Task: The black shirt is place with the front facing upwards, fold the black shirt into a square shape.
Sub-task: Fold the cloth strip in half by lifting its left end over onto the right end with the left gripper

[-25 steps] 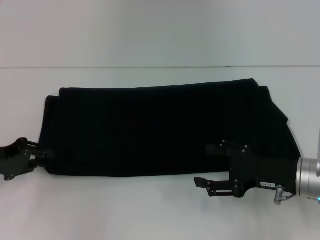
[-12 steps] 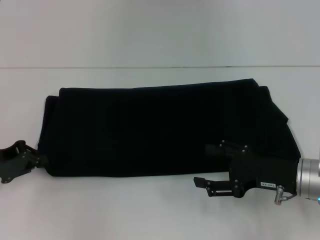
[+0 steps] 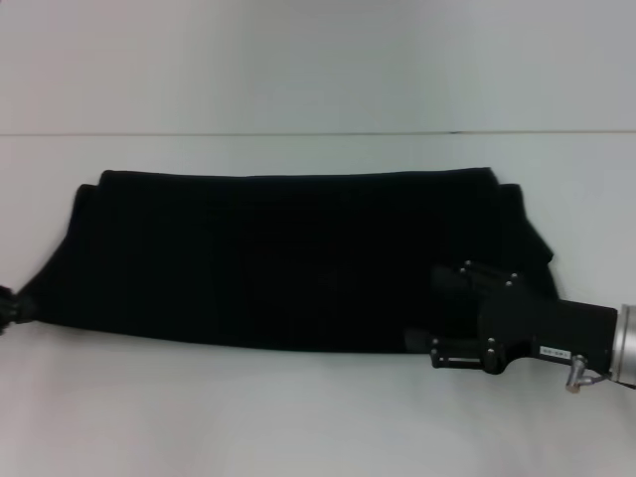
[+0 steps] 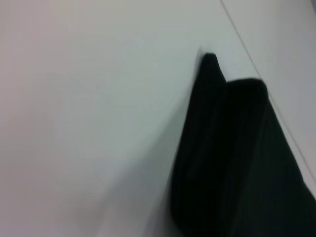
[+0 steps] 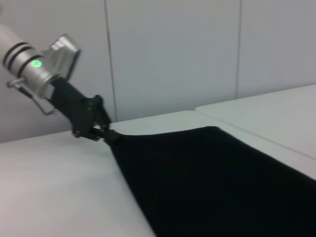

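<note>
The black shirt [image 3: 278,258] lies folded into a long band across the white table [image 3: 298,417]. Its lettering and neck label are hidden. My left gripper [image 3: 6,306] is at the picture's far left edge, shut on the shirt's near left corner; the right wrist view shows it [image 5: 101,132] pinching that corner, with the cloth [image 5: 212,177] stretched taut from it. My right gripper [image 3: 417,341] is at the shirt's near right edge, wide open. The left wrist view shows only a folded end of the shirt [image 4: 232,148].
The table runs on bare white in front of the shirt and on both sides. A seam between table sections [image 3: 318,133] runs behind the shirt. A pale panelled wall [image 5: 173,54] stands beyond the table.
The left gripper has closed on the shirt's near edge and pulled on it. The left gripper has moved left, almost out of view. The shirt is now stretched wider and reaches farther left.
</note>
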`<state>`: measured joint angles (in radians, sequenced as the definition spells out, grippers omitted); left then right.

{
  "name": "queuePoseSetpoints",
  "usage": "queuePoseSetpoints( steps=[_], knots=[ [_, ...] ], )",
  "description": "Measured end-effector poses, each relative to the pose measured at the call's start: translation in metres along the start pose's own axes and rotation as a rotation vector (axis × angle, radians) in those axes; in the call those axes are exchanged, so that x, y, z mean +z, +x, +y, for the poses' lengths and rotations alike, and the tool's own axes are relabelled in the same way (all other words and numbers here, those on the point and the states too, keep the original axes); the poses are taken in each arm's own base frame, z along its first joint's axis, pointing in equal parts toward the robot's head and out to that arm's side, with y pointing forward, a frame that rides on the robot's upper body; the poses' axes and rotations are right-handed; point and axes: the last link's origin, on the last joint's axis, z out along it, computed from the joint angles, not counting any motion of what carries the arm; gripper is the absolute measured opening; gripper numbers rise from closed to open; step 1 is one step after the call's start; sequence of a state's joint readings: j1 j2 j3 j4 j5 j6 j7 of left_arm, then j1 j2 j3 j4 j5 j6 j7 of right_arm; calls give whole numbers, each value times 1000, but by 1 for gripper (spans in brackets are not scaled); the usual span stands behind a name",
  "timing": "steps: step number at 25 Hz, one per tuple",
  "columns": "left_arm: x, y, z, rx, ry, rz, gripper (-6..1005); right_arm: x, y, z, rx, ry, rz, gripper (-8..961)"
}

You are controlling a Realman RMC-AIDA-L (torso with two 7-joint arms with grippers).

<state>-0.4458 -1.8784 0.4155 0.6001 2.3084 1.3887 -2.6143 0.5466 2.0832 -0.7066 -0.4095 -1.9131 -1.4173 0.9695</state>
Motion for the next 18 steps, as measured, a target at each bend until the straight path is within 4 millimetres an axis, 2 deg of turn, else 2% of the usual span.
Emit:
queuePoseSetpoints(
  steps=[6, 10, 13, 18],
  knots=[
    [-25, 9, -16, -18, 24, 57, 29, -11, 4, -2, 26, 39, -21, 949],
    [-33, 14, -15, -17, 10, 76, 29, -16, 8, 0, 39, 51, -18, 949],
    [-30, 17, 0, 1, -55, 66, 30, -19, 12, 1, 51, 62, -19, 949],
    [-9, 28, 69, 110, -277, 12, 30, -26, 19, 3, 80, 92, -25, 950]
  ],
)
